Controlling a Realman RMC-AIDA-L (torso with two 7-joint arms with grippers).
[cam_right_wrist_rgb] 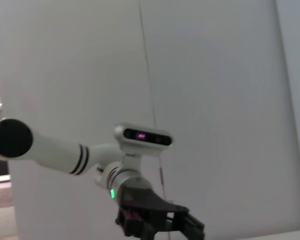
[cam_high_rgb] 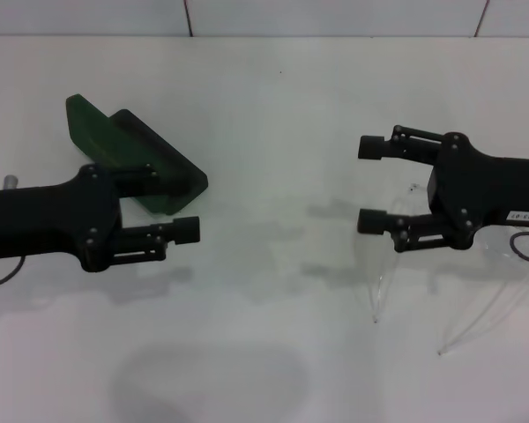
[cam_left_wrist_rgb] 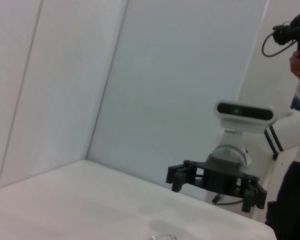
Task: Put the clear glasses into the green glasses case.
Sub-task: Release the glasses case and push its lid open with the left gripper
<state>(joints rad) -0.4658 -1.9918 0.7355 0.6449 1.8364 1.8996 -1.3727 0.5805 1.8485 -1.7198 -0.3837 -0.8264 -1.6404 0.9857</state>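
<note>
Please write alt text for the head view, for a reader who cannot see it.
Two black arms reach over a white table, both with fingers open: the left end effector over the open green glasses case, the right end effector above the clear glasses.

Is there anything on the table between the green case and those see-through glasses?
No. In the head view, the table is bare between the green glasses case and the clear glasses; only faint shadows fall there.

The head view looks steeply down on the white table [cam_high_rgb: 264, 291] from close above. Each wrist view faces level across it, catching the opposite arm: right gripper [cam_left_wrist_rgb: 215, 187] in one, apparently the left gripper [cam_right_wrist_rgb: 157, 225] in the other.
</note>
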